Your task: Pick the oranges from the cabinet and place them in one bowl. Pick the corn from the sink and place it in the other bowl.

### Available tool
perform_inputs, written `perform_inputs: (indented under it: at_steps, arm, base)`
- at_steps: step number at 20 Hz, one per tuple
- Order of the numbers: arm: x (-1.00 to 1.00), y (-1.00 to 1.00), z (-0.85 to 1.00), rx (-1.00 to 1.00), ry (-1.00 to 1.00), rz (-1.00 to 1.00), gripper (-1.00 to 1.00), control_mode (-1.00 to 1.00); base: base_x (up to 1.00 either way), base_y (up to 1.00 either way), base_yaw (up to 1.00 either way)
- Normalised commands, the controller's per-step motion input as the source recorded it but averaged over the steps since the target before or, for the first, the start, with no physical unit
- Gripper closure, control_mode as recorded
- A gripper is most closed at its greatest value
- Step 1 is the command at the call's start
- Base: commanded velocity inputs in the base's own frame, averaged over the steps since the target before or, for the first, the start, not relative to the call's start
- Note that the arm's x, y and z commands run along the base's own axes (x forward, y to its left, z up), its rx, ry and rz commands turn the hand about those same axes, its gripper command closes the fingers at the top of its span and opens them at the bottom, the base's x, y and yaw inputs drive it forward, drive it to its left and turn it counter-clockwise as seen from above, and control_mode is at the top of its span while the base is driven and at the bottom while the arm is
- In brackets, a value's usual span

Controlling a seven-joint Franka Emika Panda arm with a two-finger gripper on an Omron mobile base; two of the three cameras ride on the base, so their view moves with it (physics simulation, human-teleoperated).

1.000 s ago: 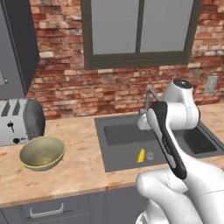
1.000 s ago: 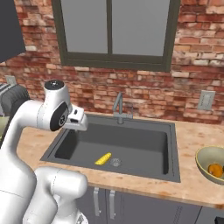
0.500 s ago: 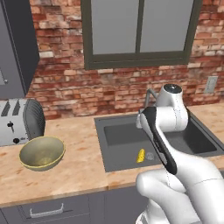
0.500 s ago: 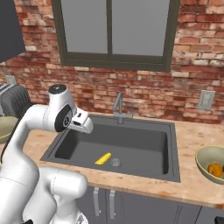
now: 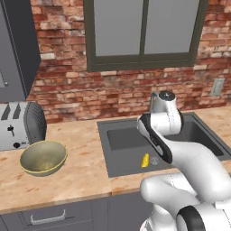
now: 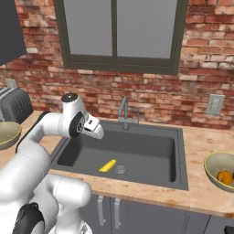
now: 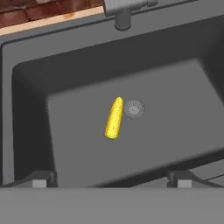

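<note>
Gripper (image 7: 112, 181) is wide open, nothing held, hovering above the sink (image 7: 26, 113) looking down into the basin

Corn (image 7: 113, 118) lies flat on the basin floor, just beside the round drain (image 7: 134, 109), apart from every wall. In the hand view it sits almost dead centre between the two fingertips (image 7: 40, 180) and ahead of them, so it's below and slightly forward of the tool. Long axis runs roughly along the view's vertical, tilted a little; the jaws span across it, so closing should land on the cob's sides. My read: mostly a straight descent, maybe a small wrist roll to square up

Corn: stubby tapered cylinder, bright yellow, pebbly kernels, likely to roll on the smooth matte dark-grey floor

Right base view: one bowl (image 6: 215, 170), glossy olive-tan, holds an orange (image 6: 223, 177). Left base view: the other bowl (image 5: 43, 157) empty by the toaster (image 5: 20, 124), probably the corn's destination
</note>
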Motion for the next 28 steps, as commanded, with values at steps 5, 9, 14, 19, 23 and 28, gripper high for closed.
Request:
perform_inputs:
  at_steps: [5, 9, 14, 19, 23, 28]
  arm:
    - [0.09, -0.30, -0.06, 0.00, 0.01, 0.04, -1.00, -1.00]
    - [0.04, -0.32, -0.12, 0.00, 0.00, 0.13, -1.00, -1.00]
    - [0.14, -0.22, -0.33, 0.01, 0.05, 0.11, -1.00, -1.00]
    - [0.23, -0.05, -0.44, 0.02, 0.07, 0.03, -1.00, -1.00]
    - [0.32, 0.00, -0.30, 0.00, 0.08, -0.03, -1.00, -1.00]
    - [0.35, 0.00, -0.21, 0.00, 0.15, -0.09, -1.00, -1.00]
  base:
    - [0.00, 0.00, 0.00]
    - [0.00, 0.00, 0.00]
    - [0.00, 0.00, 0.00]
    - [0.00, 0.00, 0.00]
    - [0.00, 0.00, 0.00]
    - [0.00, 0.00, 0.00]
